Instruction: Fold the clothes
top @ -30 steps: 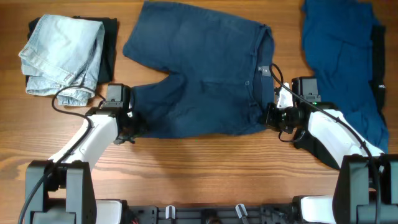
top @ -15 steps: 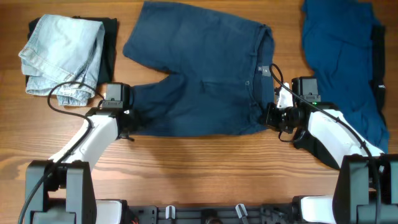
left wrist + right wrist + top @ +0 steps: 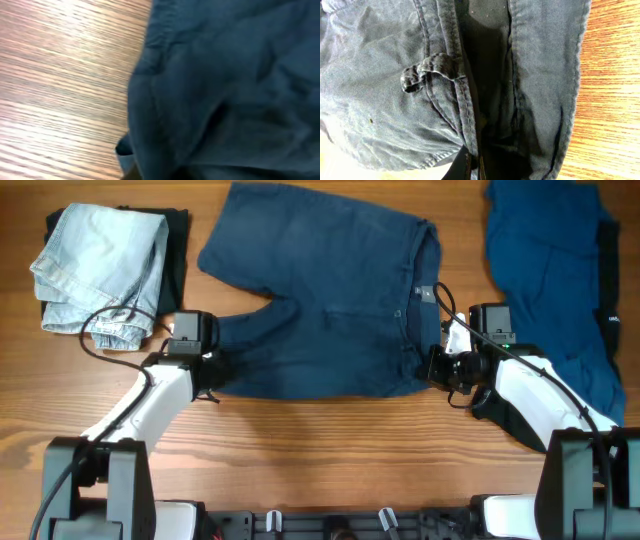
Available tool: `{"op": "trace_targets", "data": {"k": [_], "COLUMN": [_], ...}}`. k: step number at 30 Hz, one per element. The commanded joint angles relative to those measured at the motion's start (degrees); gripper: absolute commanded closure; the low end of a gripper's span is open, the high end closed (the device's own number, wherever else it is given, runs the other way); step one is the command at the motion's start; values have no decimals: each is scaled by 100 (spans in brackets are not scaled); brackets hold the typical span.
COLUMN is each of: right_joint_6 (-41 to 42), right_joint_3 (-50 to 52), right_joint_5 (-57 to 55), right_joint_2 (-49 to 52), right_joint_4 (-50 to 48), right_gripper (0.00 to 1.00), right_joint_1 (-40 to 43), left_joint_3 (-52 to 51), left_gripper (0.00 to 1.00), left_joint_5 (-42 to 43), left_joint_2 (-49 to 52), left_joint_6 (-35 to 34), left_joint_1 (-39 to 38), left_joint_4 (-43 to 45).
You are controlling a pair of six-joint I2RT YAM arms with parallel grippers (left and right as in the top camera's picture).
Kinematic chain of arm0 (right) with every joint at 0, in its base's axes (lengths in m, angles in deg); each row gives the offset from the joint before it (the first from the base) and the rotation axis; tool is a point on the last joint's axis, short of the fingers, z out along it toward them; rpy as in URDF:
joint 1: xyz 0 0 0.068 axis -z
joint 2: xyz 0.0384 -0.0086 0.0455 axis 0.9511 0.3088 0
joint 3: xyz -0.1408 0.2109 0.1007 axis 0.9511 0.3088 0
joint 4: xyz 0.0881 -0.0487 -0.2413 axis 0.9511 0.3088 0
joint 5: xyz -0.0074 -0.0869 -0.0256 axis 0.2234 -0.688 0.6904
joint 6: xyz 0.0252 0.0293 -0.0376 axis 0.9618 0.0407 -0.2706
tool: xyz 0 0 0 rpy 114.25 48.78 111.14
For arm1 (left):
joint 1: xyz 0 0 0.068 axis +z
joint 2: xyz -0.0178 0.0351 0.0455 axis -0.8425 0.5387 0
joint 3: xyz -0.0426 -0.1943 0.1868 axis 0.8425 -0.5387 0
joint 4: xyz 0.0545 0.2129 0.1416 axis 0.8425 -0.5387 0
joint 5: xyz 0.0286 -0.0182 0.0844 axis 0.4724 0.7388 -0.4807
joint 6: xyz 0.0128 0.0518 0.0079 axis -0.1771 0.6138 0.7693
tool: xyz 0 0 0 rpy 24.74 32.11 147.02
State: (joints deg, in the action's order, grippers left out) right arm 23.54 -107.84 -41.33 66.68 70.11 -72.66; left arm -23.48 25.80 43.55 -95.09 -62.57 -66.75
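Left claw (image 3: 210, 368) grips the navy shorts (image 3: 320, 300) at the hem, 9 o'clock; right claw (image 3: 432, 366) the waistband at 3, both pinched shut. Next (I'd say) lift together, fold toward 12.

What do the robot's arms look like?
The left arm and right arm are smooth white tubes with black joints and boxy black wrists. A thin black cable loops beside each, and a tiny green light glows on the right wrist.
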Motion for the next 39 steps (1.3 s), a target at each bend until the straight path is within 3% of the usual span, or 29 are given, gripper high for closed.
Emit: {"op": "trace_targets", "data": {"k": [1, 7, 14, 27, 32, 39], "right_joint_6": [0, -105, 35, 658, 763, 719], "right_joint_3": [-92, -160, -254, -363, -380, -380], "right_joint_5": [-120, -129, -166, -1272, -1753, -1928], "right_joint_2": [26, -452, -1784, -4341, -4413, -3283], "right_joint_4": [131, 684, 1515, 3185, 2597, 1440], "right_gripper": [96, 96, 96, 96, 96, 96], "right_joint_1": [20, 20, 20, 17, 17, 17], "left_joint_3": [-35, 328, 933, 951, 951, 951], "left_gripper": [96, 96, 96, 96, 96, 96], "left_joint_5": [199, 348, 343, 345, 120, 114], "left_joint_2": [28, -588, -1967, -4332, -4194, -2664], "left_joint_6": [2, -20, -17, -179, -179, -116], "left_joint_1": [-166, -170, -170, -186, -186, -186], "left_joint_4": [0, -599, -1609, -2083, -1456, -66]}}
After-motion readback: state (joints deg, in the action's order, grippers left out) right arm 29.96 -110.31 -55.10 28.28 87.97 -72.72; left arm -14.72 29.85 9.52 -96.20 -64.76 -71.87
